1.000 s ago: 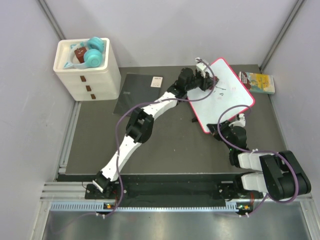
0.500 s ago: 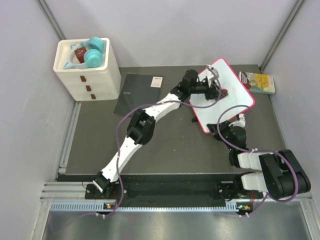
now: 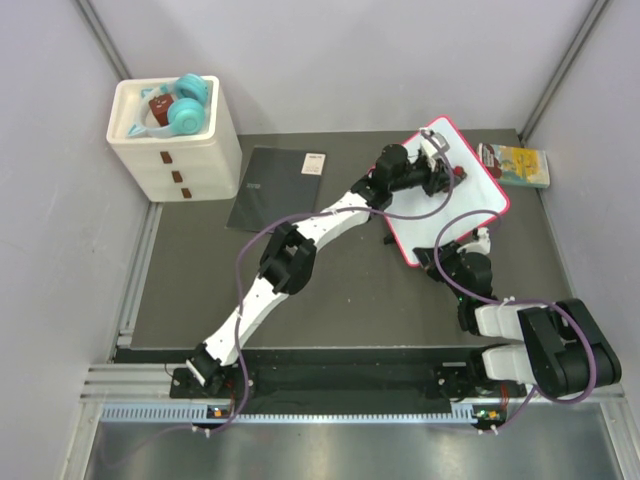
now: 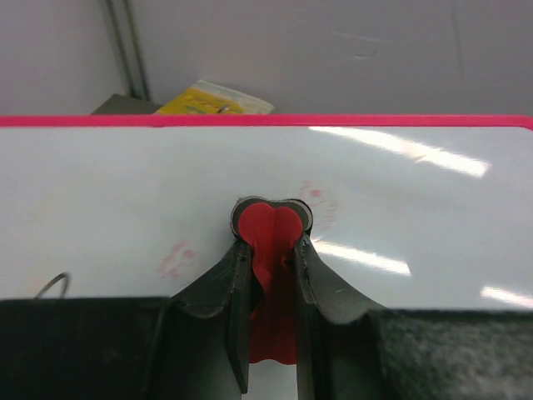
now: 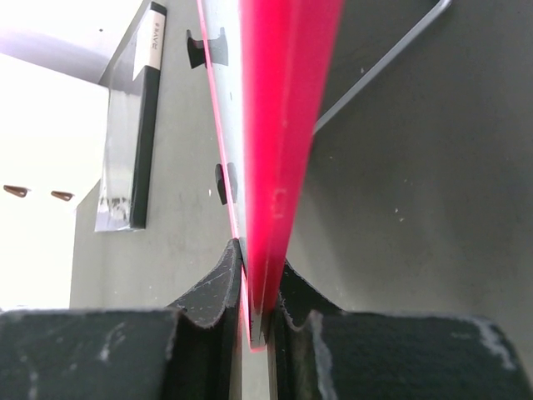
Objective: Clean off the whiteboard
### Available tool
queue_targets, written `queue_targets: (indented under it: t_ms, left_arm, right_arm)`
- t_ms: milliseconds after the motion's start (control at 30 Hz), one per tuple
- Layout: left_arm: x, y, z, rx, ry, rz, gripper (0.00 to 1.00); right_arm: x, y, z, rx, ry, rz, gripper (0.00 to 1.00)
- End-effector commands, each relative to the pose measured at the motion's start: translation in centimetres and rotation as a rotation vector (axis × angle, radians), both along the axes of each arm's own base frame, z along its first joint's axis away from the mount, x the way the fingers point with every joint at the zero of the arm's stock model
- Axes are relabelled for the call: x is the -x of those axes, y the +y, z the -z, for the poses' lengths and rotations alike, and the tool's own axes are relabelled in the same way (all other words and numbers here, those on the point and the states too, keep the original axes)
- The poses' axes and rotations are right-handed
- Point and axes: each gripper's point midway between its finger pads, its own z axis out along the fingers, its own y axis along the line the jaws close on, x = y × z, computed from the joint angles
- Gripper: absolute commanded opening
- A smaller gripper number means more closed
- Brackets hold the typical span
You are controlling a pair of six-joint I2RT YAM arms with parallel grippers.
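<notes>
— Since a second earlier, the left fingers (image 4: 240, 254) had slid rightward across the whiteboard (image 3: 480, 192).
— What was nearest the bases?
— The right fingers (image 5: 230, 268), pinched tight on the board's near pink-red edge. Farther on, the left fingers were clamped on a red heart-shaped eraser (image 4: 268, 223) pressed against the white face.
— Where did the board sit?
— On the far right part of the desk (image 3: 350, 290), with a yellow-green book (image 3: 522, 165) just beyond it.
</notes>
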Motion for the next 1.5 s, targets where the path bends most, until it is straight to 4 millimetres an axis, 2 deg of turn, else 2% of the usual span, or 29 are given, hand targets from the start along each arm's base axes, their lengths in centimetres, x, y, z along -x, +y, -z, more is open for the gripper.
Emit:
queue_targets:
  t_ms: [0,67,133,200,267,300,333,367,433,467,567,633,733,767,900,967,1033,1167,1267,1300,1367,1400,1467]
  left_arm:
    - [-8.9,6.0,7.7,-0.076,0.149,-0.304,0.0]
    - [-9.5,7.2,8.6,-0.1,0.17,-0.312,0.0]
    - [-9.1,7.4,8.9,-0.114,0.172,-0.282,0.0]
    - [-7.6,7.0,9.4,-0.152,0.178,-0.196,0.0]
    - [-6.2,6.6,9.2,-0.155,0.191,-0.115,0.0]
    - [-4.4,6.0,8.7,-0.141,0.195,-0.016,0.0]
    - [-3.5,5.7,8.0,-0.127,0.197,0.027,0.0]
    - [-2.1,5.2,8.2,-0.124,0.211,0.083,0.0]
    - [-0.1,4.4,6.1,-0.072,0.172,0.173,0.0]
    - [1.1,4.0,6.3,-0.063,0.191,0.201,0.0]
    - [2.8,2.9,4.1,-0.012,0.174,0.264,0.0]
    - [2.1,2.6,3.6,-0.006,0.16,0.227,0.0]
    - [-0.4,2.9,3.7,-0.012,0.107,0.093,0.0]
    - [-3.0,3.4,4.1,-0.023,0.085,-0.049,0.0]
    - [-8.0,5.2,5.6,-0.041,0.05,-0.31,0.0]
    - [-9.4,5.9,5.0,0.013,0.045,-0.371,0.0]
    - [-9.9,6.1,4.7,0.076,0.082,-0.362,0.0]
    - [-8.1,4.5,3.4,0.128,0.084,-0.256,0.0]
    - [-4.9,2.8,2.6,0.13,0.066,-0.124,0.0]
    - [-2.7,1.7,1.7,0.135,0.048,-0.036,0.0]
    - [-0.2,0.5,0.3,0.144,0.022,0.053,0.0]
    - [1.6,-0.6,-0.6,0.152,0.001,0.108,0.0]
    - [3.2,-1.4,-2.2,0.174,-0.048,0.143,0.0]
  right_arm:
    - [5.8,1.3,6.9,0.129,0.259,-0.184,0.0]
    - [5.7,1.4,6.9,0.129,0.259,-0.184,0.0]
    - [5.7,1.4,6.9,0.128,0.257,-0.185,0.0]
    - [5.7,1.4,6.9,0.128,0.257,-0.185,0.0]
    - [5.7,1.4,7.0,0.129,0.257,-0.187,0.0]
    - [5.7,1.4,6.9,0.13,0.255,-0.187,0.0]
    - [5.7,1.4,6.9,0.129,0.254,-0.187,0.0]
    - [5.7,1.4,6.9,0.13,0.255,-0.186,0.0]
    - [5.7,1.4,7.0,0.131,0.256,-0.188,0.0]
    - [5.8,1.4,7.0,0.132,0.258,-0.188,0.0]
    - [5.7,1.5,7.0,0.132,0.256,-0.189,0.0]
    - [5.8,1.5,7.0,0.132,0.256,-0.189,0.0]
    - [5.8,1.5,7.0,0.133,0.256,-0.19,0.0]
    - [5.8,1.5,7.0,0.132,0.258,-0.189,0.0]
    - [5.8,1.5,7.0,0.134,0.257,-0.188,0.0]
    - [5.8,1.5,7.1,0.135,0.258,-0.189,0.0]
    - [5.8,1.5,7.0,0.133,0.258,-0.19,0.0]
    - [5.7,1.5,6.9,0.134,0.256,-0.19,0.0]
    - [5.7,1.5,7.1,0.135,0.258,-0.192,0.0]
    - [5.7,1.5,7.1,0.136,0.256,-0.193,0.0]
    - [5.7,1.6,7.1,0.135,0.256,-0.197,0.0]
    - [5.6,1.7,7.1,0.136,0.257,-0.201,0.0]
    - [5.7,1.7,7.2,0.135,0.261,-0.2,0.0]
